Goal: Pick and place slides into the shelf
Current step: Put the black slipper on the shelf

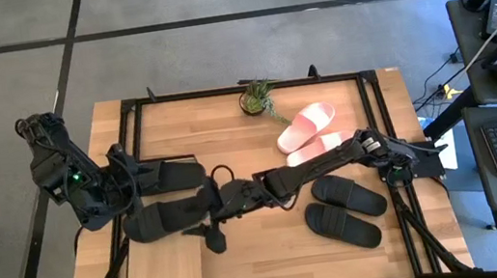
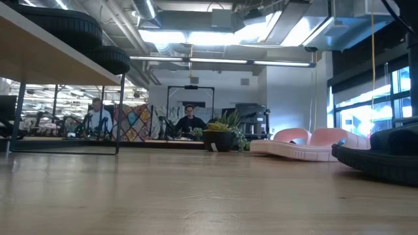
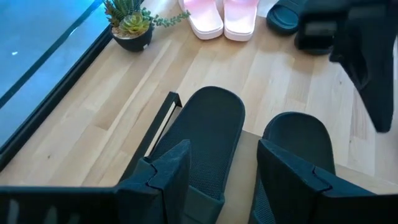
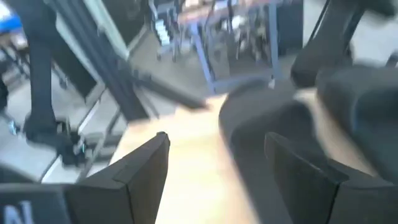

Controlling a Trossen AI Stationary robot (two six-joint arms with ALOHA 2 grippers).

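Two black slides (image 1: 171,174) (image 1: 164,219) lie side by side on the light-wood shelf (image 1: 164,268) at the table's left. In the left wrist view they (image 3: 208,134) (image 3: 298,140) rest flat on the plank (image 3: 249,144). My left gripper (image 1: 131,187) (image 3: 224,152) hovers open over their near ends. My right gripper (image 1: 215,231) (image 4: 217,142) reaches in from the right, open, with a black slide (image 4: 261,121) just ahead of its fingers. Two pink slides (image 1: 311,130) and two more black slides (image 1: 349,193) (image 1: 343,225) lie on the tabletop.
A small potted plant (image 1: 257,97) stands near the table's far edge, beside the pink slides (image 2: 300,143). In the low view the shelf (image 2: 59,59) stands raised at the left, and people sit at desks in the room behind. Bare wood lies between the shelf and the loose slides.
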